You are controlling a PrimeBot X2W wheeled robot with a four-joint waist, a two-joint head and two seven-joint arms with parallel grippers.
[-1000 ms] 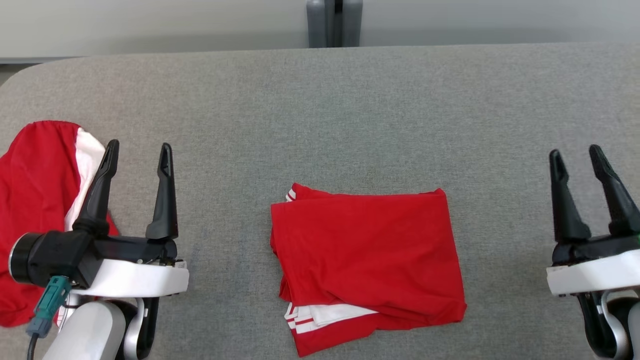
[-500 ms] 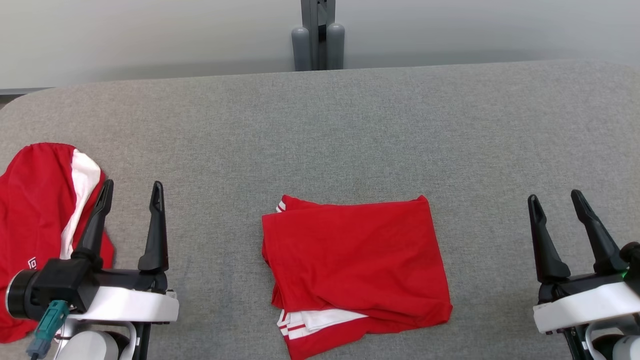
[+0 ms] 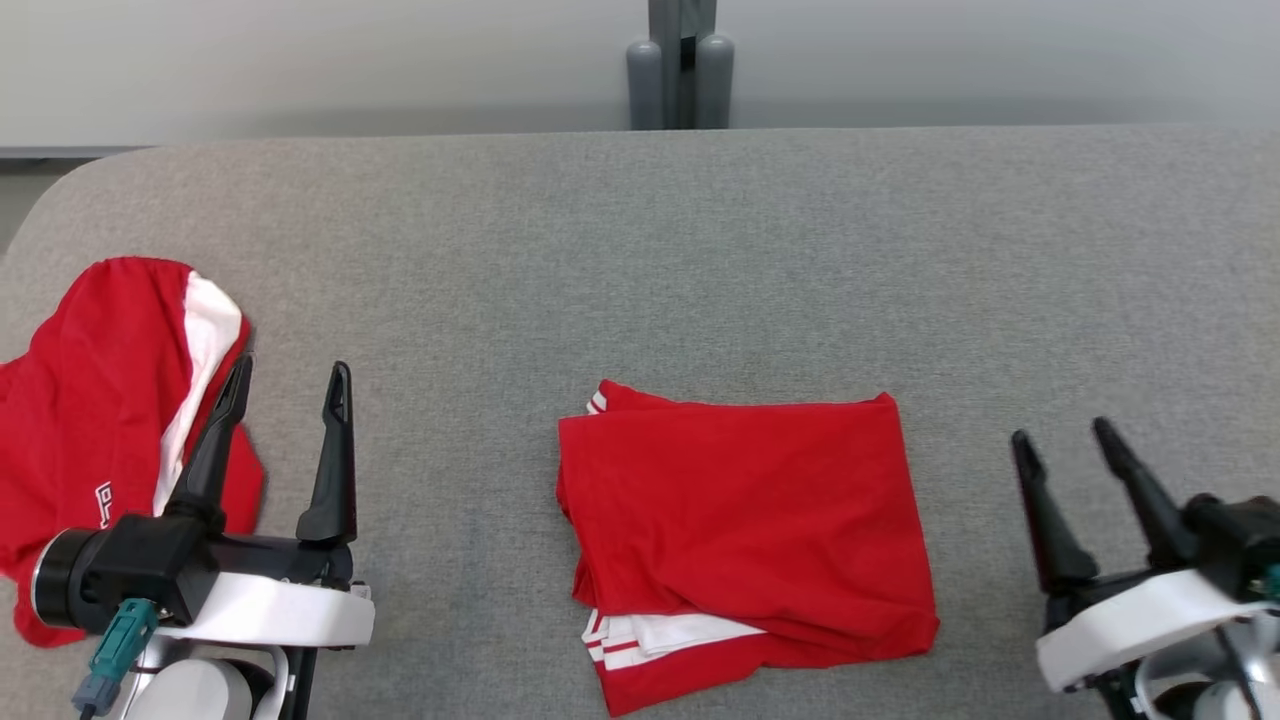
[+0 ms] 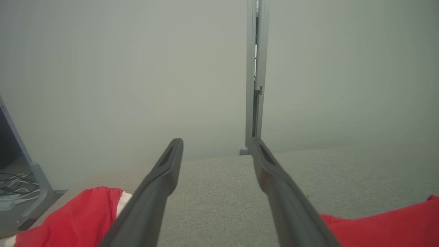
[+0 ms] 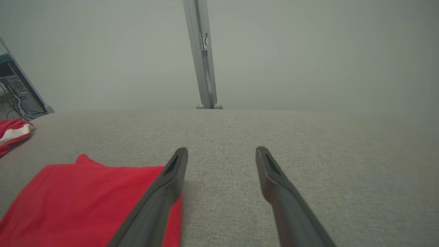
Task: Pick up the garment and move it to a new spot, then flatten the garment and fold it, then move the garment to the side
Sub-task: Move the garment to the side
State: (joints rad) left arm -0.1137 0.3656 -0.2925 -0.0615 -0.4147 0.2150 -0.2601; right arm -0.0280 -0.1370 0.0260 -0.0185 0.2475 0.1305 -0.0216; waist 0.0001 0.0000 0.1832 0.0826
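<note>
Two red garments lie directly on the grey table [image 3: 700, 250]. The folded red garment [image 3: 745, 530] is in the middle, near the front edge, with white stripes showing at its lower left corner. The crumpled red-and-white garment [image 3: 100, 420] is at the far left.

Compared with a second ago, the folded garment keeps the same shape. The right gripper [image 3: 1060, 432] now sits lower, is more tilted and is closer to the garment's right edge. Part of this shift is only the head camera moving. The gripper's fingers are spread wide and hold nothing. The left gripper [image 3: 290, 367] is also wide open and empty, just beside the crumpled garment.

I judge that the folding is finished, and only the move to the side remains.

Nothing here serves as a container.
</note>
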